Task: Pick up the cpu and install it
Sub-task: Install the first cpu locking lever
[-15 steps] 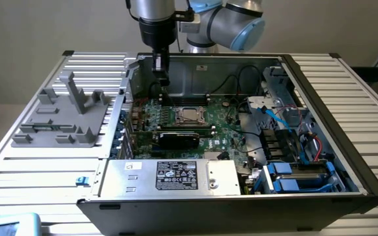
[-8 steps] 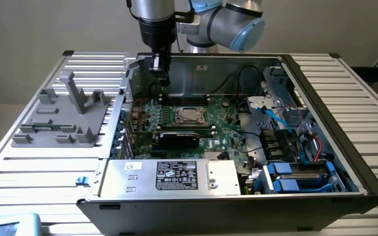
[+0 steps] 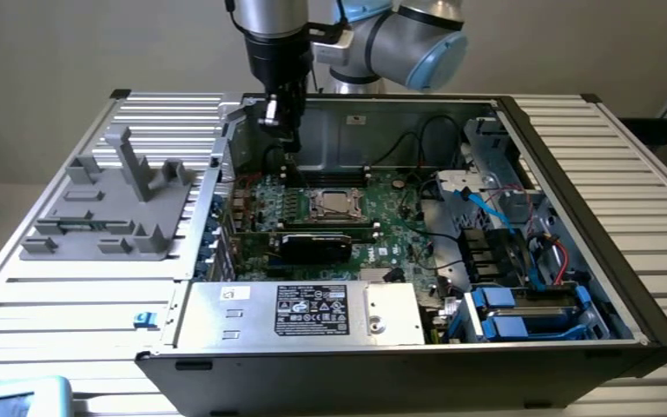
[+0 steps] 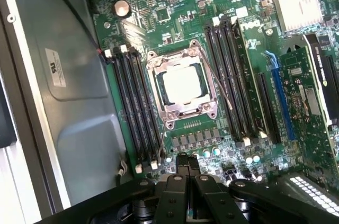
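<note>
The cpu [image 4: 181, 83] is a flat silver square lying inside the metal-framed socket [image 4: 157, 64] on the green motherboard, and its frame lies flat around it. In the exterior view the cpu [image 3: 336, 201] sits mid-board inside the open computer case. My gripper [image 4: 186, 158] is shut with its black fingers pressed together and nothing between them. It hangs above the board, off to one side of the socket. In the exterior view the gripper [image 3: 291, 149] hovers near the case's back wall, a little toward the exterior view's left of the socket.
Black memory slots [image 4: 132, 107] flank the socket on both sides. A black card [image 3: 316, 246] lies in front of the socket, with the power supply [image 3: 299, 311] nearer still. A grey fixture [image 3: 114, 204] stands outside the case at the exterior view's left. Blue drive bays [image 3: 531, 313] and cables fill the right.
</note>
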Controlling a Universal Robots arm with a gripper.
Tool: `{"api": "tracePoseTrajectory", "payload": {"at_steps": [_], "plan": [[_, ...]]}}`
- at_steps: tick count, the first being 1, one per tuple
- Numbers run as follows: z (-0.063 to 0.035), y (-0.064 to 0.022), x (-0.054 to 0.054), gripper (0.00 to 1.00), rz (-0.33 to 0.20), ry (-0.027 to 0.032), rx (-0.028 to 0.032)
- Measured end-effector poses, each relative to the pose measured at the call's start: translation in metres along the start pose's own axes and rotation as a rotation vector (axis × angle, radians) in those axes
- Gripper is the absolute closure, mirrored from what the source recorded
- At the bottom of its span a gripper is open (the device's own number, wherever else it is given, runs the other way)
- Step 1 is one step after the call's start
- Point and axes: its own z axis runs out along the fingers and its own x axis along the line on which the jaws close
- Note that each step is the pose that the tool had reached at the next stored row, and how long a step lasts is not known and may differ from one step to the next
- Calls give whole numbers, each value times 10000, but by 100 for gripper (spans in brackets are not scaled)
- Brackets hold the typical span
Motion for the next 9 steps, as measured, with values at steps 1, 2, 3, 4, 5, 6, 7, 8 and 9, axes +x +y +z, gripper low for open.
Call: {"api": "tracePoseTrajectory", "payload": {"at_steps": [1,2,3,4,5,6,7,8,9], "plan": [[1,0,0,89,160,-6,-8],[1,0,0,89,323,-13,-16],[2,0,0,89,497,-21,-25],[2,0,0,89,655,-28,-32],[3,0,0,89,808,-35,-39],[3,0,0,89,963,-41,-47],[4,0,0,89,1115,-48,-54],[4,0,0,89,1271,-55,-62],[5,0,0,89,1421,-62,-69]]}}
